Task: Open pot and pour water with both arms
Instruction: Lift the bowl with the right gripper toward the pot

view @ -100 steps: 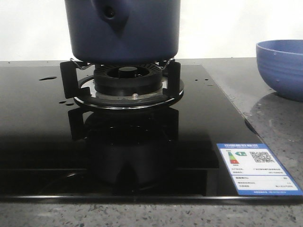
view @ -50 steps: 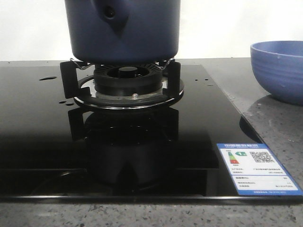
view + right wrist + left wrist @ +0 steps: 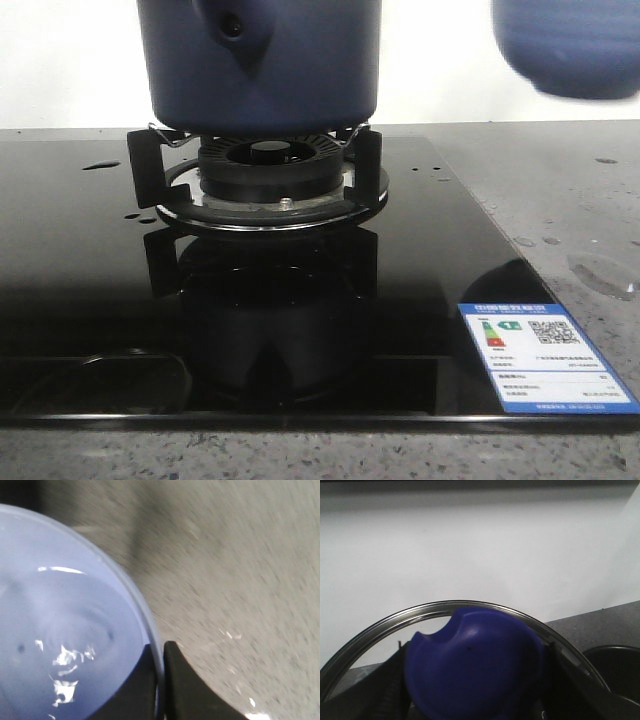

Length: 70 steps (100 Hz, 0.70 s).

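The dark navy pot [image 3: 260, 70] stands on the burner [image 3: 265, 170], its top cut off by the frame. My left gripper [image 3: 477, 692] is shut on the blue knob [image 3: 475, 665] of a glass lid with a steel rim [image 3: 445, 606], held in the air. My right gripper [image 3: 161, 680] is shut on the rim of the lighter blue bowl [image 3: 60, 630], one finger inside and one outside. Water [image 3: 65, 662] glints in the bowl. The bowl [image 3: 570, 45] hangs high at the right in the front view. Water drops and a small puddle [image 3: 600, 275] lie on the counter below it. Neither gripper shows in the front view.
The black glass hob [image 3: 80, 250] carries an energy label [image 3: 545, 355] at its front right corner. Grey speckled counter [image 3: 560, 190] runs to the right of it. A white wall stands behind. A dark round rim [image 3: 615, 670] shows beside the lid in the left wrist view.
The blue bowl has risen off the counter at the right and moved up and a little left. A wet puddle now shows where it stood. The pot has not moved.
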Each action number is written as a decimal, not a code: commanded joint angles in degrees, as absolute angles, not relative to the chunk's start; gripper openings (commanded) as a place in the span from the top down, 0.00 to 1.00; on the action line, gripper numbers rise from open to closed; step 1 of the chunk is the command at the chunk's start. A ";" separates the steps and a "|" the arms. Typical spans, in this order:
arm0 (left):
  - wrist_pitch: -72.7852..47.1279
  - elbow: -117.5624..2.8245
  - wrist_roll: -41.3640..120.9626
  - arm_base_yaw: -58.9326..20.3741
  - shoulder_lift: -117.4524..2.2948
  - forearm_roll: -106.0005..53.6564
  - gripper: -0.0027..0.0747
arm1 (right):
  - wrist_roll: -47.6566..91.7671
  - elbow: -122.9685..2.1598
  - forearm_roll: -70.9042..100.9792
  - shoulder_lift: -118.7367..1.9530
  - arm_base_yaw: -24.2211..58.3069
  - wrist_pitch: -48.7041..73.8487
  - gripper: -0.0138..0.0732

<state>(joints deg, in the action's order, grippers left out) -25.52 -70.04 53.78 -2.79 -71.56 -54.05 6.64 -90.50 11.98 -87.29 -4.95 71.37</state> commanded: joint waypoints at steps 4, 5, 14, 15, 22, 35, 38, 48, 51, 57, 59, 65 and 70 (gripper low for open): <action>-22.59 -71.90 53.87 -2.53 -69.35 -56.25 0.50 | 5.14 -99.01 14.39 -85.24 -1.51 70.81 0.90; -22.59 -71.90 53.87 -2.53 -69.35 -56.25 0.50 | 5.16 -99.86 14.39 -85.39 -1.27 70.83 0.90; -22.59 -71.90 53.87 -2.53 -69.35 -56.25 0.50 | 4.07 -105.81 14.52 -86.43 1.85 72.04 0.90; -22.59 -71.90 53.87 -2.53 -69.35 -56.25 0.50 | 3.94 -105.81 14.52 -86.60 2.10 72.15 0.90; -22.59 -71.90 53.87 -2.53 -69.35 -56.25 0.50 | 3.00 -110.88 14.68 -88.53 4.89 73.17 0.90; -22.59 -71.90 53.87 -2.53 -69.35 -56.25 0.50 | 1.82 -117.62 14.77 -92.39 9.65 73.62 0.90; -22.59 -71.90 53.87 -2.53 -69.35 -56.25 0.50 | 1.58 -118.75 14.77 -93.28 10.93 73.62 0.90; -22.59 -71.90 53.87 -2.53 -69.35 -56.25 0.50 | 0.96 -121.80 14.96 -96.50 14.25 72.29 0.90; -22.59 -71.90 53.87 -2.53 -69.35 -56.25 0.50 | 0.96 -122.44 15.19 -97.29 15.08 71.49 0.90; -22.59 -71.90 53.87 -2.53 -69.35 -56.25 0.50 | 0.96 -123.05 15.90 -98.75 16.69 69.45 0.90; -22.59 -71.90 53.87 -2.53 -69.35 -56.25 0.50 | 0.96 -123.16 16.01 -99.11 17.18 68.63 0.90; -22.59 -71.90 53.87 -2.53 -69.35 -56.25 0.50 | 0.96 -123.14 16.24 -100.15 18.44 66.31 0.90; -22.49 -71.90 53.87 -2.53 -69.35 -56.25 0.50 | 1.08 -123.14 16.24 -100.65 19.44 64.23 0.90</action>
<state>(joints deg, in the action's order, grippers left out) -25.66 -70.04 53.78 -2.79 -71.56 -54.05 1.24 -120.85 14.37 -102.59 18.12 71.21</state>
